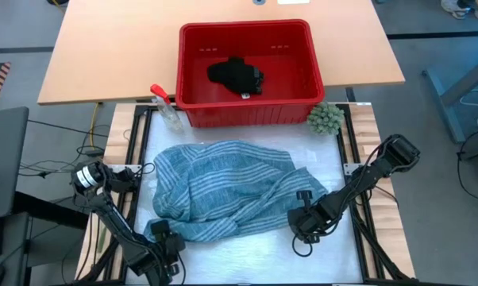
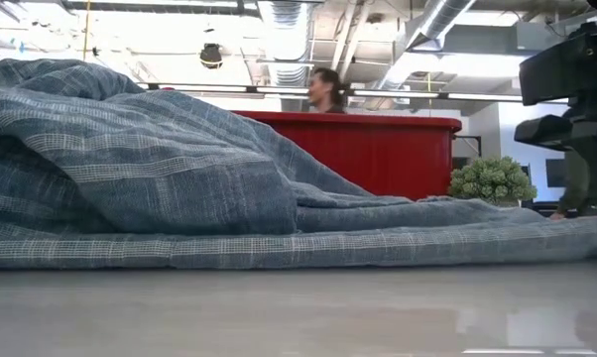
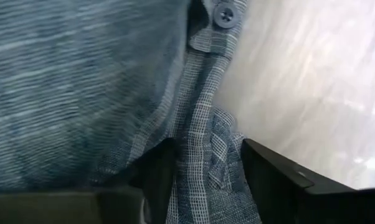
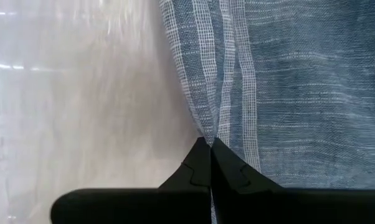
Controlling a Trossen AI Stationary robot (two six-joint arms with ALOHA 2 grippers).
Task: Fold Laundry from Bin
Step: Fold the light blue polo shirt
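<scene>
My left jaws [image 3: 203, 177] part-open astride striped shirt [image 1: 223, 187] hem, right jaws [image 4: 209, 163] pinched tight on its edge, both arms low over surface [image 1: 318, 250]

Striped shirt [image 3: 81, 87] fills most of the frame | its buttoned edge runs beside pale table surface [image 3: 312, 81] | button [image 3: 225, 15] sits at the far end of that edge | left gripper [image 3: 206, 180] straddles the shirt's edge, fingers [image 3: 281, 180] parted, cloth bunched between them
</scene>
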